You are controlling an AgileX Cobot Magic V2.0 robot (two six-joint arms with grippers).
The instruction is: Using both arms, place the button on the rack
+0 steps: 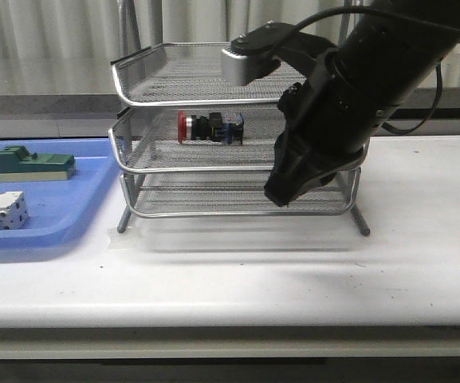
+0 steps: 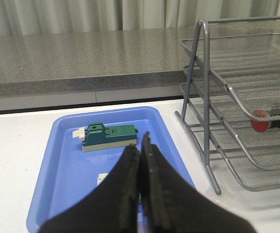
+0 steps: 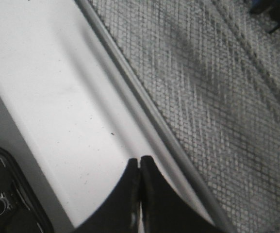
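The button (image 1: 209,127), red cap to the left and blue block to the right, lies on its side on the middle tier of the silver wire rack (image 1: 146,96). It also shows in the left wrist view (image 2: 268,120) inside the rack (image 2: 206,87). My right gripper (image 1: 280,194) is shut and empty, in front of the rack's lower right side; in the right wrist view (image 3: 139,161) it hangs over the white table beside the rack's rim (image 3: 144,102). My left gripper (image 2: 140,148) is shut and empty above the blue tray; it does not show in the front view.
A flat blue tray (image 1: 78,219) sits left of the rack and holds a green-and-cream block (image 1: 30,165) and a white circuit breaker (image 1: 0,211). The tray (image 2: 62,174) and green block (image 2: 108,137) also show in the left wrist view. A grey ledge runs behind the table.
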